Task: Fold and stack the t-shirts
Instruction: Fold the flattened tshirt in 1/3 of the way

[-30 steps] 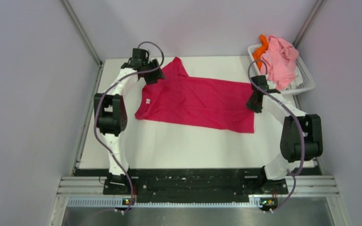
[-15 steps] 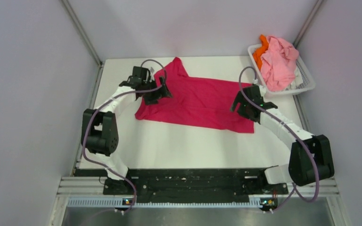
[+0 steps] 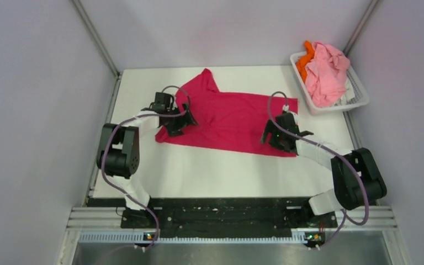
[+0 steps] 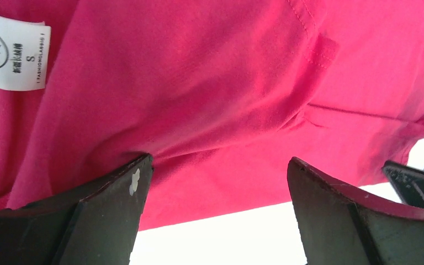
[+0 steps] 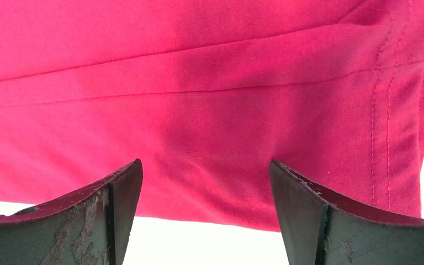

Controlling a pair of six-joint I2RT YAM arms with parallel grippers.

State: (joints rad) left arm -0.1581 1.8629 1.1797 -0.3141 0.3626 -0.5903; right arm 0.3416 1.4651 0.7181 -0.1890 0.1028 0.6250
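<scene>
- The magenta-red t-shirt lies spread sideways on the bench. Its collar end is to the left, its hem end to the right, and one sleeve sticks out toward the far side.
- The left hand is spread wide and holds nothing. It sits low over the shirt's near edge at the collar end, with the white neck label just beside it.
- The right hand is also spread wide and empty, over the near edge by the hem corner. Bare bench shows just below the cloth there.
- The step in hand looks like a two-handed press and drag of the shirt toward the near side of the bench.
- The cloth puckers right at one tip of the left hand. A grip closing on that bunch could take a lump rather than a clean edge and leave a crease.
- If either hand takes only the top layer, the layers could part on the lift and the fold would sag.
- If the two hands bite at uneven depth, the fold line would likely run crooked.
- The protruding far sleeve may end up outside the folded shape.
- The light pink t-shirt and orange t-shirt sit heaped in the white basket, well apart and unfolded, so most of the task remains.
</scene>
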